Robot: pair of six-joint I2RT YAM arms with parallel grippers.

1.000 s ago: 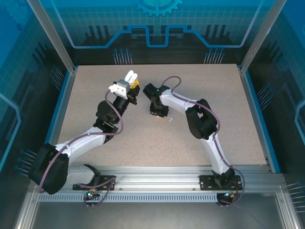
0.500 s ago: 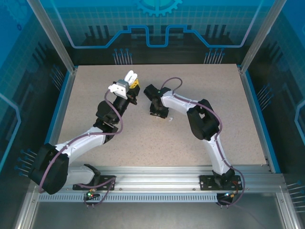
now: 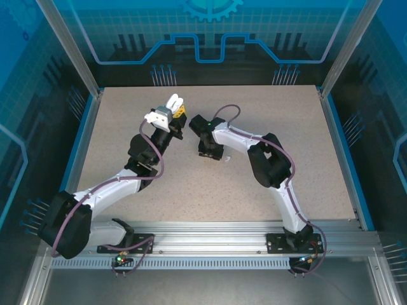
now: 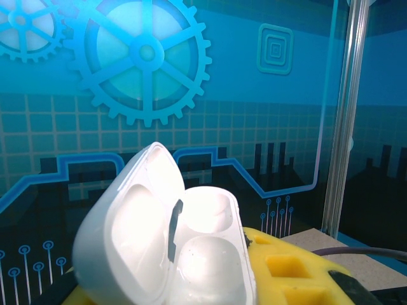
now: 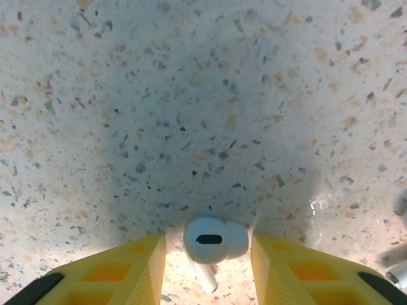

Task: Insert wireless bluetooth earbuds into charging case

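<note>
Small glossy white plastic earbud [image 5: 215,240] lying on speckled tabletop [image 5: 191,95], between right gripper [image 5: 208,254] yellow jaws, part-open, ungripped. Probably light, hard, slippery; pinch rounded head, not stem. Open white clamshell charging case [image 4: 172,241] clamped in left gripper [image 3: 170,113], aloft.

Charging case [image 4: 168,248]: lower part cut by 6 o'clock edge. Right hand [image 5: 208,246] fingers cut same way. Blurred small pieces [image 5: 397,270] at 4 o'clock, cut by edge, kind unclear.
</note>
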